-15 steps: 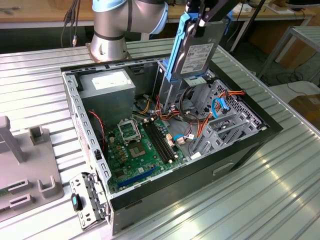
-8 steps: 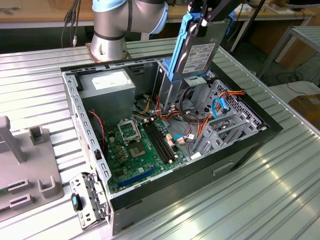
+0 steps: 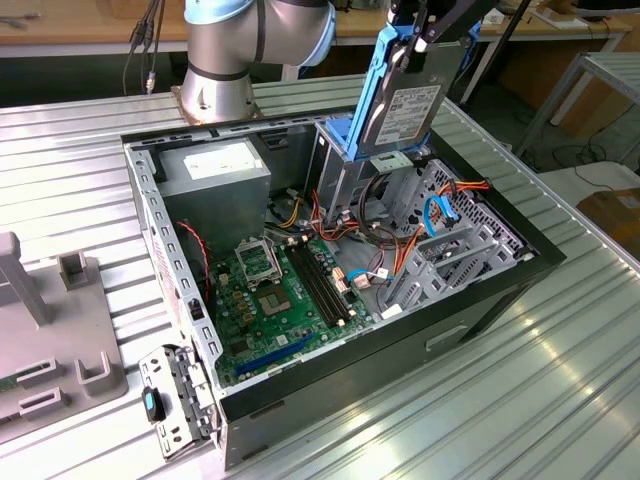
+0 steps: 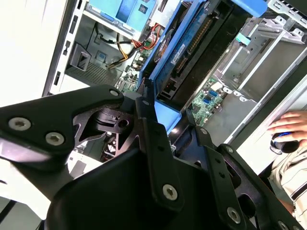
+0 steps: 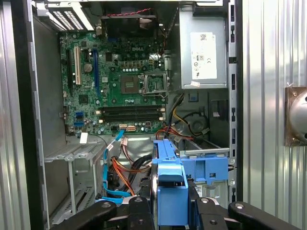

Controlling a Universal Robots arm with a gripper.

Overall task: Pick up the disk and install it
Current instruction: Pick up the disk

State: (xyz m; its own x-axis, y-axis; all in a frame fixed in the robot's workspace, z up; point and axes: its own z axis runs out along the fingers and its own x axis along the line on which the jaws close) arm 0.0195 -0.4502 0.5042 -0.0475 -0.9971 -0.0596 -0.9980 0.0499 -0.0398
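We see a ribbed metal table (image 3: 520,400) carrying an open case (image 3: 400,350). The arm base (image 3: 215,95) stands on the table behind the case. A grey fixture (image 3: 50,330) lies on it at the exterior view's left. Beyond the table runs a wooden bench (image 3: 80,25) with cables hanging in front of it, and a second table (image 3: 610,65) stands at the exterior view's right.

The gripper (image 3: 418,28) holds the disk (image 3: 405,105) upright over the case, just above the cage (image 3: 340,135); we cannot tell whether disk and cage touch. In the second wrist view the black fingers (image 4: 146,115) are clamped on the disk's blue rail. That view also shows a person's hand (image 4: 288,125) resting on a pale surface outside the case.
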